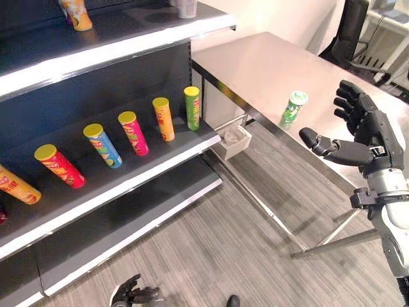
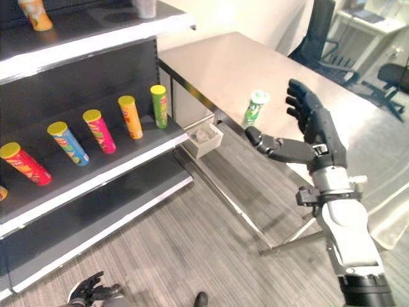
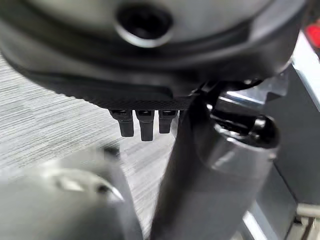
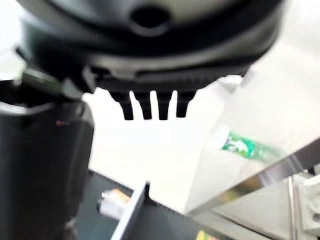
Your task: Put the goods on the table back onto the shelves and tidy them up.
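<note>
- The green can (image 1: 294, 107) stands upright on the desk (image 1: 268, 64), near its front edge.
- Your right hand (image 1: 364, 131) hovers just right of it, fingers (image 1: 347, 102) spread, holding nothing; the can lies to their left.
- Your left hand (image 1: 131, 294) hangs low, far off, fingers spread.

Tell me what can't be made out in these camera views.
- Left hand: cut off by the left eye view's bottom edge; finger state unclear.
- Green can on the table: blurred in the right wrist view.
- Top-shelf cup: cropped by the left eye view's top edge.
- Orange tube: cut by the left edge.
</note>
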